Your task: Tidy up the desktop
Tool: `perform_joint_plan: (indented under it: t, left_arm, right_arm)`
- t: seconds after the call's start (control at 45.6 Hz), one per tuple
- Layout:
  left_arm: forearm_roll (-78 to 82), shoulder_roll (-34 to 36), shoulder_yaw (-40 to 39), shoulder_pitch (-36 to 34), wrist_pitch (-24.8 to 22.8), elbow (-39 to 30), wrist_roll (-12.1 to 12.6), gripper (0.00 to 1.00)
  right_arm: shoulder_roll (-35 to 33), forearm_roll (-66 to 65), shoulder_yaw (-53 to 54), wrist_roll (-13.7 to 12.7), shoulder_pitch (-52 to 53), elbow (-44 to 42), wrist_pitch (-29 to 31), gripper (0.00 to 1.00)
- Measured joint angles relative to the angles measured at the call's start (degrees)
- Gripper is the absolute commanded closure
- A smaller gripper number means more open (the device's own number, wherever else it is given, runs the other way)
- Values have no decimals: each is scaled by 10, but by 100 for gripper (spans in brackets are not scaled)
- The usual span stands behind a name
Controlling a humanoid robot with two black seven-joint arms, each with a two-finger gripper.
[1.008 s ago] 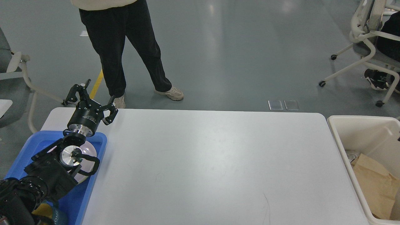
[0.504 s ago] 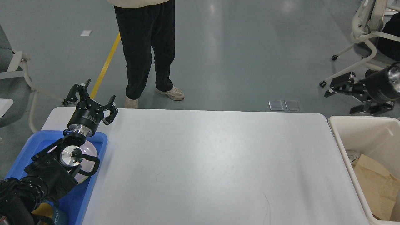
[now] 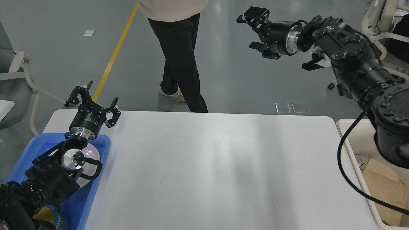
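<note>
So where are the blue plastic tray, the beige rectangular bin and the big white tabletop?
Blue plastic tray (image 3: 96, 166): head view, right rim.
Beige rectangular bin (image 3: 354, 161): head view, left wall.
Big white tabletop (image 3: 223, 169): head view, bare middle.

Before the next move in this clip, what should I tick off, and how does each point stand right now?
1. Left claw empty and open: ok, fingers spread, nothing between them.
2. Right claw empty and open: ok, raised over the floor beyond the desktop.
3. Loose items left on the desktop: ok, none visible on its white surface.
4. Person clear of the arms: not ok, walking close by the far edge, near the right claw.
5. Bin reachable: cannot tell, the right arm hides much of it.
6. Blue tray contents settled: cannot tell, the left arm covers them.
</note>
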Motion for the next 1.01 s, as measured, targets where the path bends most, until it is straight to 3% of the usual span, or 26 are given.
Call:
perform_joint_plan:
  t: [0.153,0.263,0.57,1.008]
  left_arm:
    - [0,0,0,0,0,0,0,3]
    - [0,0,0,0,0,0,0,3]
    - [0,0,0,0,0,0,0,3]
    - [0,0,0,0,0,0,0,3]
  right_arm:
    - [21,0,44,2,-38,-8,-87,0]
    - [20,0,62,3,-51,-10,-115,0]
    - [-20,0,178,4,-93,-12,-124,0]
    - [-18,2,284,5,-142,-7,-123,0]
